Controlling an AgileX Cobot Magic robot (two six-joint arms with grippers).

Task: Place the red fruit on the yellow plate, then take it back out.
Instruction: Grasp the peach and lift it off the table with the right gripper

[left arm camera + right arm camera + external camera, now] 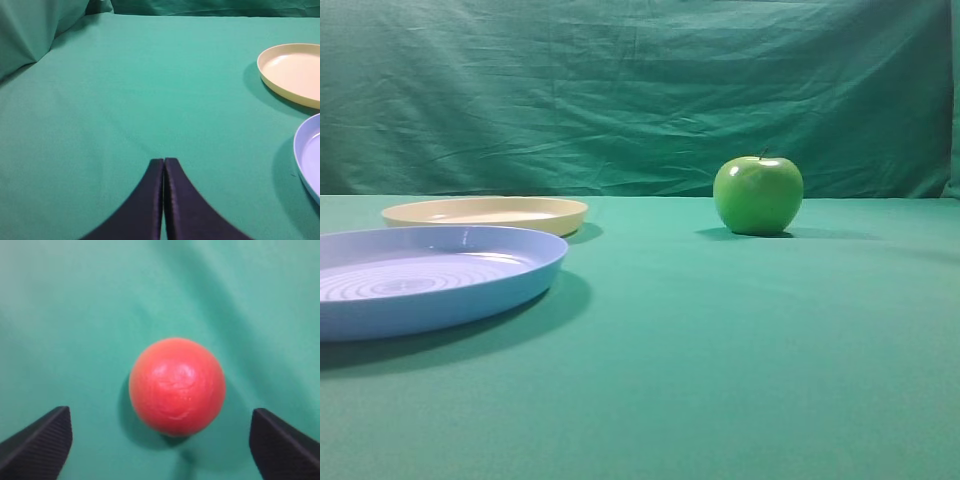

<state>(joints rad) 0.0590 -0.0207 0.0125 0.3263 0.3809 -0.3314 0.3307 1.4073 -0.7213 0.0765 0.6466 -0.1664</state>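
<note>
The right gripper (160, 440) stands wide open, holding nothing, its two dark fingertips (37, 440) at the lower corners of the right wrist view. The red fruit (176, 385) rests on the green table (75, 315) squarely between and just ahead of those fingertips, touching neither. It is round, so no long axis governs the approach. The fruit is not visible in the exterior high view, so its bearing from the yellow plate (485, 213) cannot be told. That plate lies bare, behind the light blue plate (430, 275) and well left of the green apple (757, 194). The left gripper (164, 200) is clenched empty, left of the yellow plate. Judgement: the right arm is plainly nearer the fruit.
</note>
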